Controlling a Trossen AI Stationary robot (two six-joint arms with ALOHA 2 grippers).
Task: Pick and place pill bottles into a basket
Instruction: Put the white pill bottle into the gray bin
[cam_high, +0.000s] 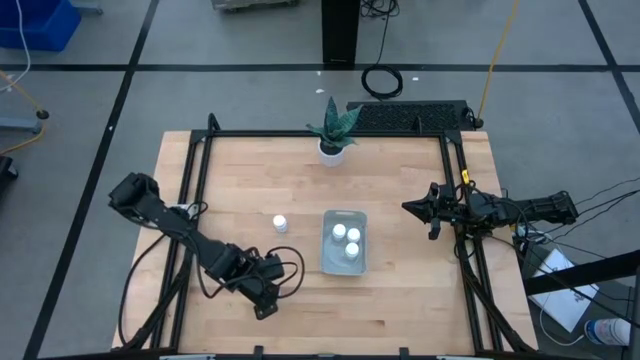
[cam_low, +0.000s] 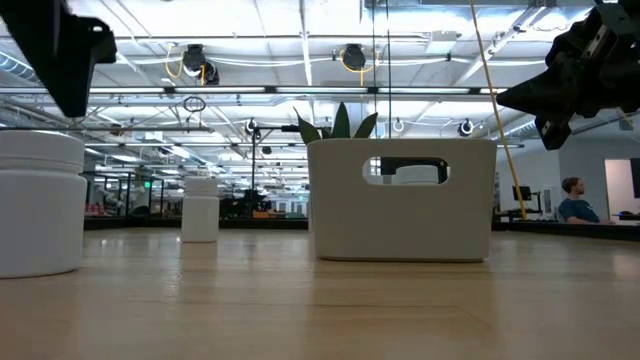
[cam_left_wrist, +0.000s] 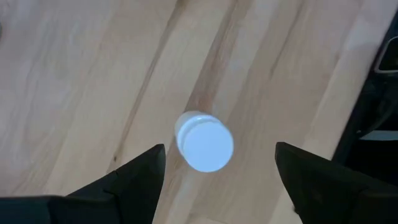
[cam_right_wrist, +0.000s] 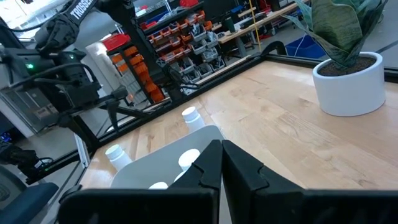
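The grey-blue basket (cam_high: 344, 262) lies mid-table and holds three white pill bottles (cam_high: 346, 239). A fourth bottle (cam_high: 280, 223) stands upright on the wood to the basket's left, and it also shows in the low view (cam_low: 200, 207). A fifth bottle (cam_left_wrist: 204, 141) stands upright near the table's front edge (cam_low: 40, 203). My left gripper (cam_left_wrist: 219, 148) hangs open above this bottle, one finger on each side of it, clear of it. It hides the bottle in the high view (cam_high: 266, 299). My right gripper (cam_right_wrist: 221, 163) (cam_high: 408, 208) is shut and empty, raised to the right of the basket.
A white plant pot (cam_high: 332, 151) with a green plant stands at the table's far edge. A black frame rail (cam_high: 460, 180) runs along the table's sides. Bare wood lies between the basket and the front edge. A person (cam_low: 575, 200) sits far behind the table.
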